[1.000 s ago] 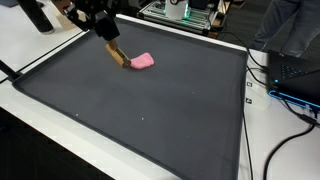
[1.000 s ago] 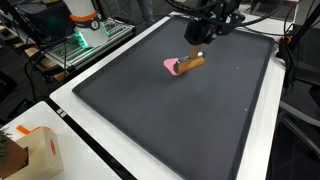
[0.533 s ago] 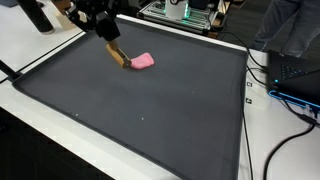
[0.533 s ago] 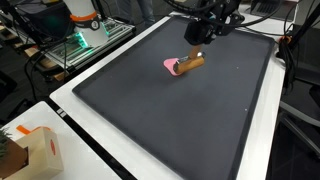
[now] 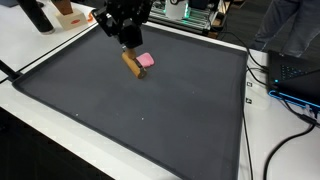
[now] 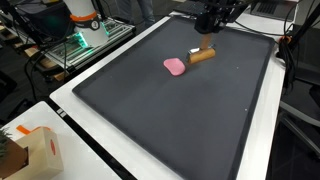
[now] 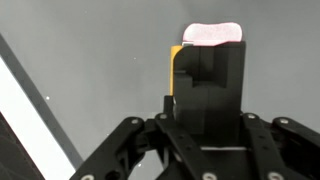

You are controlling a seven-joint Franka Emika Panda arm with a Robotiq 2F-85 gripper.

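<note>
The gripper (image 5: 128,43) stands over the wooden roller (image 5: 132,65) — closed on it. The roller sits near the pink piece (image 5: 146,60), apart from it. Likely a positioning step — the next move calls for keeping clear of the pink piece.

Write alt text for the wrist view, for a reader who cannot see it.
The black tool fills the lower middle of the picture, over a dark mat. A tan wooden roller shows against one side of it and a pink object shows just past its tip; the tool's grip on the roller is hidden.
</note>
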